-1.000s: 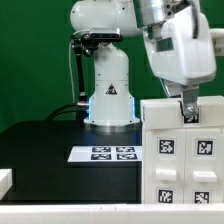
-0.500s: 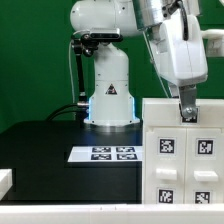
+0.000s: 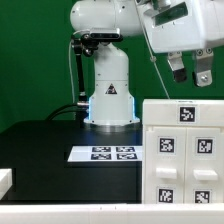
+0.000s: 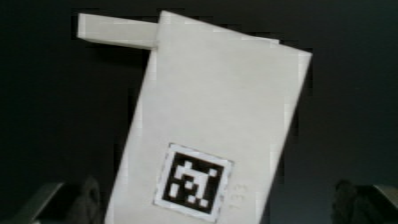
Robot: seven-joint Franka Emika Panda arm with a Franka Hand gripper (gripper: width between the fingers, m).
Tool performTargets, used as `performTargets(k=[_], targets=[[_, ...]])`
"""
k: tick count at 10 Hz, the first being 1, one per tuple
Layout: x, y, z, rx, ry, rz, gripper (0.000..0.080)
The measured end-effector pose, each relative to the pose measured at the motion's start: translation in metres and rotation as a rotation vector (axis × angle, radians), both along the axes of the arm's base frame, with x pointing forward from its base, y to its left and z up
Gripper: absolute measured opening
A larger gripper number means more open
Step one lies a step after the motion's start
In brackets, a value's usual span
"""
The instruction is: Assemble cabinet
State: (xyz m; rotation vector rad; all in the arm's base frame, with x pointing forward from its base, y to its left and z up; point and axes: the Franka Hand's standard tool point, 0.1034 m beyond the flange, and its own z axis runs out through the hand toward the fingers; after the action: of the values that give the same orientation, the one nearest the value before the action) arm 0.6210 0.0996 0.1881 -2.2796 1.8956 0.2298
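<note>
At the tabletop's (image 3: 45,145) front corner, on the exterior view's right, stood the cabinet (image 3: 182,150). The claw (image 3: 190,72) hung above it, fingers spread, holding nothing. To do the next grasp well, it probably needed to descend squarely over one top edge, fingers clear on both sides.

end effector (image 3: 190,72) open, above cabinet (image 3: 183,152)
</note>
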Motion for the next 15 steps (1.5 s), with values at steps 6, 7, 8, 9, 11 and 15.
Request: performTargets(k=[6, 7, 8, 9, 11, 15], targets=[[0.000, 0.013, 0.004, -0.025, -0.130, 0.729, 0.0649], [0.001, 0.018, 0.003, -0.028, -0.174, 0.879, 0.0649], [0.001, 0.018, 0.003, -0.026, -0.184, 0.932, 0.0649], [0.001, 0.017, 0.003, -0.025, -0.202, 1.017, 0.0649], [0.001, 0.015, 0.001, -0.026, -0.226, 1.154, 0.0649], [0.001, 0.013, -0.003, -0.078, -0.274, 1.821, 0.0649]])
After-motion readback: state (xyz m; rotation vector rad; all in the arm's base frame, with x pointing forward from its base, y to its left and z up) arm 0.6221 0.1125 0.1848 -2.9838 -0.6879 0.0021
